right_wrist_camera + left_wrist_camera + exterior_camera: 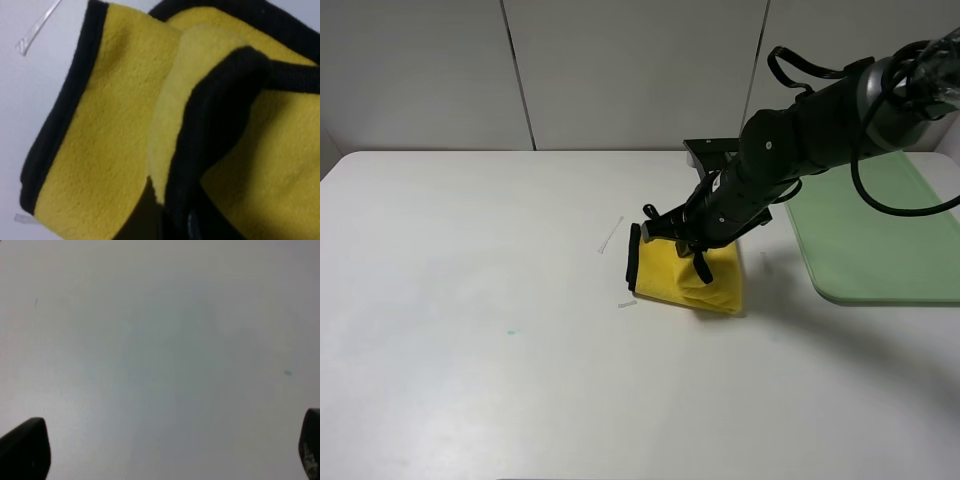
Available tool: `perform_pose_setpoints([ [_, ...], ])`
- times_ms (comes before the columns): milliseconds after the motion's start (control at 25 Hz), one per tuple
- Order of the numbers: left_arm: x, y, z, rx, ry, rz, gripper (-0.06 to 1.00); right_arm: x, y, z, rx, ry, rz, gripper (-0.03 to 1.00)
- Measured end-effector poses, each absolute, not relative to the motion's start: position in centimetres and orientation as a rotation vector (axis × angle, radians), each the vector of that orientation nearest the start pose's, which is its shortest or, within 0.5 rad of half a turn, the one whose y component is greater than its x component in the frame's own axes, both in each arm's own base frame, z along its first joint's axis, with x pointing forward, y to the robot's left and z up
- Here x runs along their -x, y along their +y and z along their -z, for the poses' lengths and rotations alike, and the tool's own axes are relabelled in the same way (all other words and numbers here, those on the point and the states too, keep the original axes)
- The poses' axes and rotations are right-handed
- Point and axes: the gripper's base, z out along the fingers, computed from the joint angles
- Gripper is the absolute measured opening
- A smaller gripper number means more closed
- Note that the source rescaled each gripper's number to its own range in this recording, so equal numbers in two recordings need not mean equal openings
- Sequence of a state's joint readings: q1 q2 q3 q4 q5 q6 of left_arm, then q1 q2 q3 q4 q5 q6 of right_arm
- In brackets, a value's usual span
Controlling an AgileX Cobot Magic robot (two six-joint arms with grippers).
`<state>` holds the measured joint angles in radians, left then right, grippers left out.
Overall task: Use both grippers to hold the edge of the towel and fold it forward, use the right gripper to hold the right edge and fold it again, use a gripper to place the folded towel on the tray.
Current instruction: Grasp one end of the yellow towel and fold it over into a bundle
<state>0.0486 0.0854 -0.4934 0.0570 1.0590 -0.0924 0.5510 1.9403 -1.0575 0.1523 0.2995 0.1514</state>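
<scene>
The yellow towel [705, 275] with a black border lies folded at the middle of the white table. My right gripper [688, 248] reaches in from the right and is down on the towel's upper middle part, shut on a bunched fold of it. In the right wrist view the towel [115, 125] fills the frame, with a black edge [215, 100] pulled up toward the camera. The green tray [880, 230] sits at the table's right edge, apart from the towel. My left gripper [167, 460] is open over bare table, with only its fingertips [25, 450] showing; it is out of the exterior view.
A thin clear strip [610, 235] lies on the table just left of the towel, and a smaller scrap [628, 303] lies near its front left corner. A tiny teal speck [510, 332] marks the table to the left. A panelled wall stands behind.
</scene>
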Motion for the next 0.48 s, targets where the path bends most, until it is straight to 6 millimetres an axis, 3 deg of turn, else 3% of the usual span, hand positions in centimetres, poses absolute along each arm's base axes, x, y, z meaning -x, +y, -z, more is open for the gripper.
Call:
perform_pose_setpoints([
  [80, -0.9, 0.5, -27.5, 0.15, 2.128, -0.044, 1.0, -31.4, 19.8, -12.8, 0.373, 2.678, -0.323, 0.04],
  [160, -0.9, 0.5, -27.5, 0.15, 2.128, -0.044, 1.0, -31.4, 19.8, -12.8, 0.39, 2.673, -0.32, 0.12],
  [240, -0.9, 0.5, -27.5, 0.15, 2.128, -0.044, 1.0, -31.4, 19.8, -13.2, 0.393, 2.662, -0.324, 0.38],
  [360, -0.9, 0.5, -27.5, 0.15, 2.128, -0.044, 1.0, -31.0, 20.2, -14.8, 0.398, 2.618, -0.355, 0.85],
  [480, -0.9, 0.5, -27.5, 0.15, 2.128, -0.044, 1.0, -30.3, 21.2, -16.5, 0.417, 2.569, -0.398, 0.97],
])
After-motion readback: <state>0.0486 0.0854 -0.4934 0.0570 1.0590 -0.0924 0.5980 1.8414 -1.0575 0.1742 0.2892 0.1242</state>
